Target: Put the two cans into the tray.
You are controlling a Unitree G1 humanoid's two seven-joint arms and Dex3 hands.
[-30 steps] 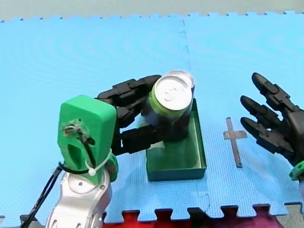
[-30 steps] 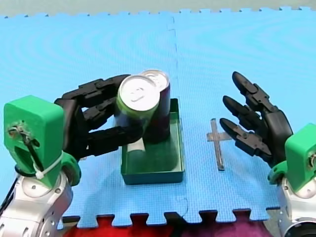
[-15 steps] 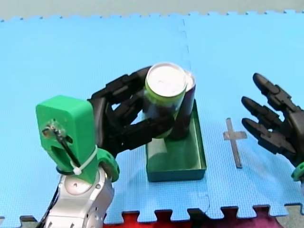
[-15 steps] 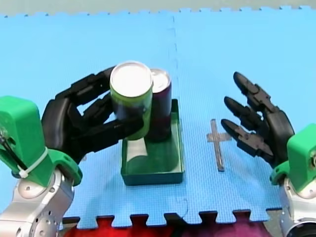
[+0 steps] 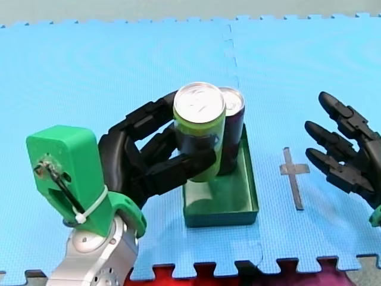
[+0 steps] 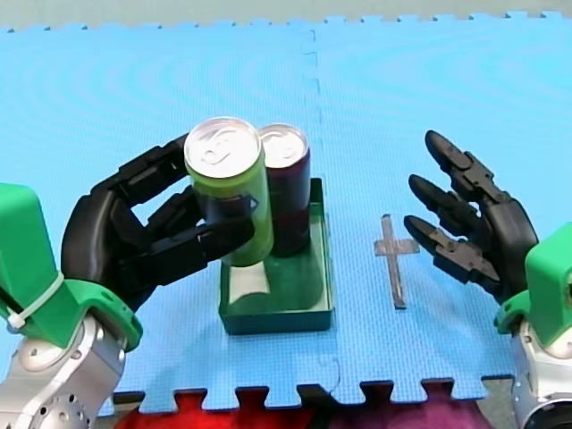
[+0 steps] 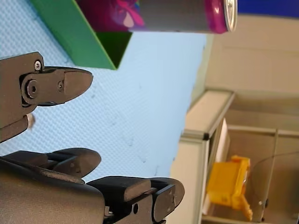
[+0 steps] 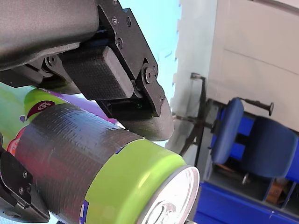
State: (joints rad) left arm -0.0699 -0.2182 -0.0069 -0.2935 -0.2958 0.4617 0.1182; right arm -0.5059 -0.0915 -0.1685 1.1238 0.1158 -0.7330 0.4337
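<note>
A green can point(image 5: 199, 128) stands upright in my left hand point(image 5: 156, 156), which is shut on it from the left. The can is over the near half of the green tray point(image 5: 220, 217), its base inside the tray's outline. I cannot tell whether the base touches the floor. A purple can point(image 5: 232, 137) stands in the tray's far end, right beside the green can. The second wrist view shows the green can point(image 8: 93, 168) between my left hand's fingers point(image 8: 117, 70). My right hand point(image 5: 339, 158) is to the right of the tray and holds nothing.
A grey tape cross point(image 5: 293, 176) lies on the blue foam mat point(image 5: 89, 71) between the tray and my right hand. The mat's toothed front edge point(image 5: 196, 268) runs just below the tray. The first wrist view shows the purple can point(image 7: 177, 14) and the tray's wall point(image 7: 74, 28).
My left hand has turned the green can from tilted to upright and raised it slightly beside the purple can. The left wrist has moved left. The right hand has barely shifted.
</note>
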